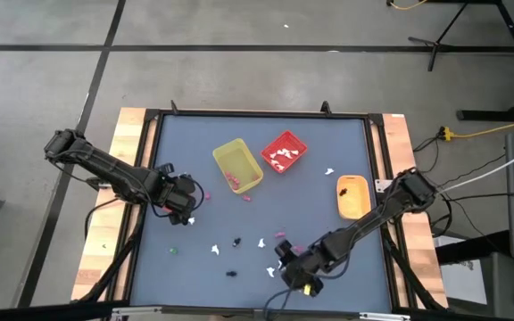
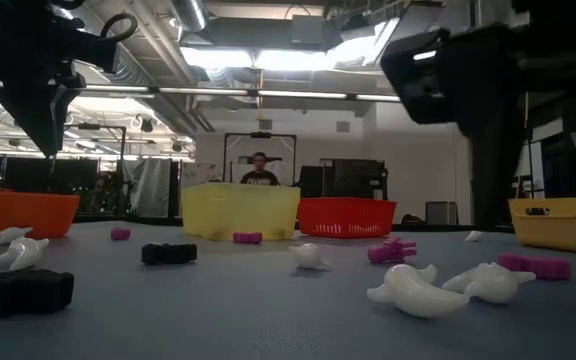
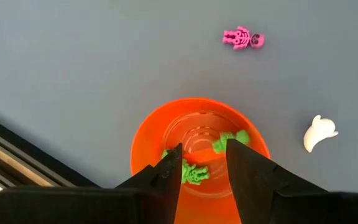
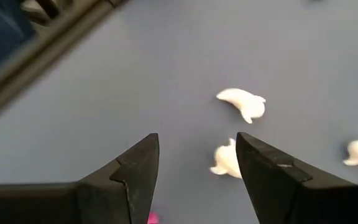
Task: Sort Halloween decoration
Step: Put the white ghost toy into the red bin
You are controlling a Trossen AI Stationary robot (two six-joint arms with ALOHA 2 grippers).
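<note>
- While our left gripper (image 3: 202, 163) hovers at nine o'clock over the orange bowl (image 3: 148, 134), its jaws stand parted, holding nothing; green trinkets (image 3: 194, 174) lie inside.
- At six o'clock, our right gripper (image 4: 196, 152) gapes wide above white trinkets (image 4: 244, 102).

A robotics lab or workshop in an open industrial hall. A blue-grey work table (image 1: 266, 169) with pale wooden side rails stands on a bare concrete floor (image 1: 239, 53) marked with dark lines. Yellow cables (image 1: 489, 132) and black stand legs (image 1: 453, 36) lie at the far right. Beyond the table, exposed ceiling ducts (image 2: 268, 30) and strip lights hang overhead, and a person (image 2: 259, 170) sits far off.
</note>
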